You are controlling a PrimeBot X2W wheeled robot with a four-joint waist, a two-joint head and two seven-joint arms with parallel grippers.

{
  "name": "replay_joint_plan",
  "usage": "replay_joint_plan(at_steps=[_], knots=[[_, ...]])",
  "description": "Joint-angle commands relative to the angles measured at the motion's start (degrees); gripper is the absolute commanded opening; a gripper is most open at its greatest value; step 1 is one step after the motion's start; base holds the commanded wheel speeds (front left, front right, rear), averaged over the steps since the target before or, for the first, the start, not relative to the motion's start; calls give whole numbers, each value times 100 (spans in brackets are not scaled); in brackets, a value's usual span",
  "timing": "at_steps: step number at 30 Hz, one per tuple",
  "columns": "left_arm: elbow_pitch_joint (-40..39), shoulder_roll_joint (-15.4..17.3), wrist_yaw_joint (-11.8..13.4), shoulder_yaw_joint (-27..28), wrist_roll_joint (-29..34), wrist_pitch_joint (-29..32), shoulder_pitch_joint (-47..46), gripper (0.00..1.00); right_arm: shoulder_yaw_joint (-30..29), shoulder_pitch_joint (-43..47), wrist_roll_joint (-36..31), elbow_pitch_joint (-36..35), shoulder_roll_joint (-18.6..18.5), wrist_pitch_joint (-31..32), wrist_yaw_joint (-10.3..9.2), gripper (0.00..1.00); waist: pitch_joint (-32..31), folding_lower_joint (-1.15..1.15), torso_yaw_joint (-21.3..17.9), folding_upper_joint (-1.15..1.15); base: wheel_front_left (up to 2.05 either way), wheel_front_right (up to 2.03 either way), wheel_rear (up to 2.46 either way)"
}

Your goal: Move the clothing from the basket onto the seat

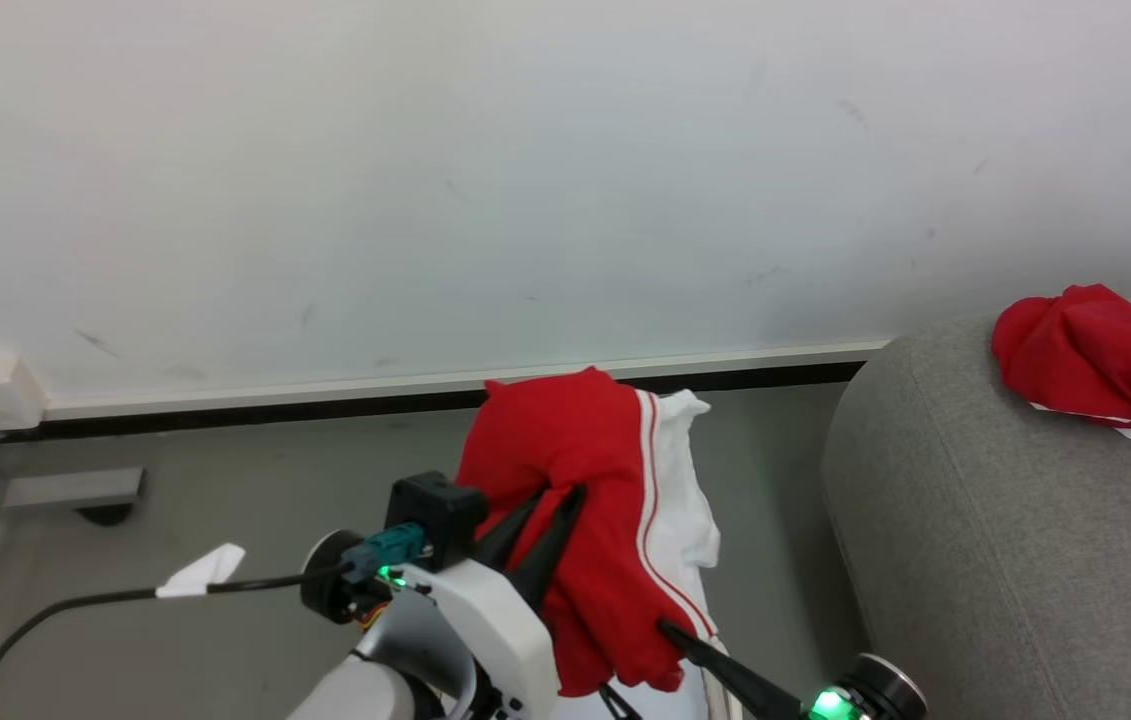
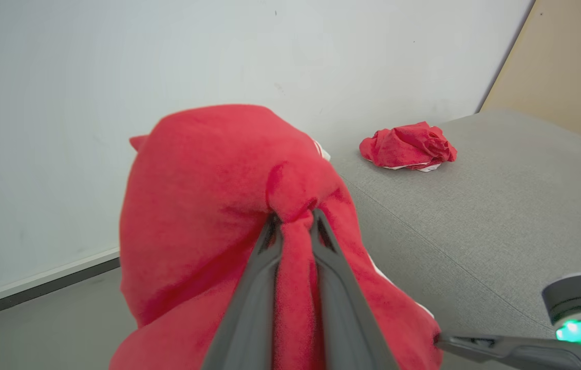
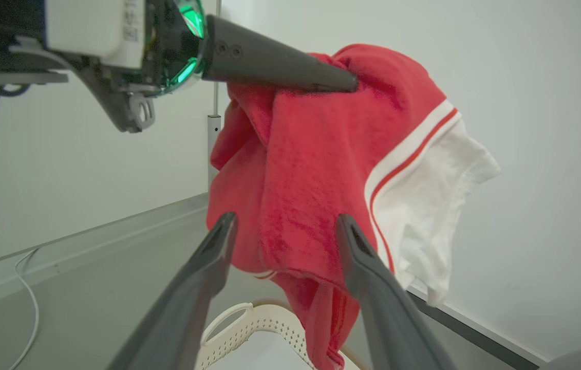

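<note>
Red, white-striped clothing (image 1: 565, 440); grey seat (image 1: 975, 520); cream perforated basket (image 3: 276, 329)

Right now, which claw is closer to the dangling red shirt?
Left. The left gripper is shut on a fold of the clothing; the right gripper stands open at its lower part, not clamping it.

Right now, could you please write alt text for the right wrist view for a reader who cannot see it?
The left gripper holds the red and white clothing by its top, hanging free before a white wall. The right gripper stands open in the foreground, its dark fingers flanking the fabric above the rim of the cream perforated basket.
</note>
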Motion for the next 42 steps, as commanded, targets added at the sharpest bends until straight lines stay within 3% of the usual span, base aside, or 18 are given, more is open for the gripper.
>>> replay_joint_plan(at_steps=[1, 12, 13, 14, 29, 30, 32, 33, 34, 42], knots=[[4, -12, -20, -18, 63, 9, -88, 0, 38, -163, -3, 104, 11, -27, -15, 100, 9, 0, 13, 0, 0, 0, 0], [-39, -243, -132, -340, 45, 136, -254, 0, -212, -894, -618, 1138, 383, -49, -14, 100, 59, 0, 113, 0, 0, 0, 0], [-38, -249, -137, -354, 44, 139, -273, 0, -226, -926, -637, 1191, 406, -49, -14, 82, 62, 0, 125, 0, 0, 0, 0], [-24, -267, -151, -380, 33, 137, -293, 0, -217, -962, -485, 1339, 432, -38, -14, 0, 64, 0, 153, 0, 0, 0, 0], [103, -158, -25, -382, 58, 62, -149, 2, -788, -1017, 111, 1256, 388, -42, -15, 0, 101, 0, 112, 0, 0, 0, 0], [108, -155, -22, -392, 54, 53, -135, 9, -846, -1007, 125, 1220, 353, -43, -15, 0, 100, 0, 98, 0, 0, 0, 0], [110, -152, -2, -399, 72, 1, -140, 38, -956, -986, 164, 1148, 292, -43, -15, 0, 108, 0, 73, 0, 0, 0, 0], [118, -151, -5, -418, 90, -4, -128, 65, -1012, -970, 191, 1105, 260, -42, -15, 0, 112, 0, 60, 0, 0, 0, 0], [123, -152, -16, -439, 108, -30, -120, 100, -1070, -955, 188, 1050, 226, -43, -15, 0, 116, 0, 47, 0, 0, 0, 0], [200, -210, -66, -610, 162, -169, -41, 100, -1457, -927, 233, 798, -126, -44, -14, 0, 159, 0, -265, 0, 0, 0, 0]])
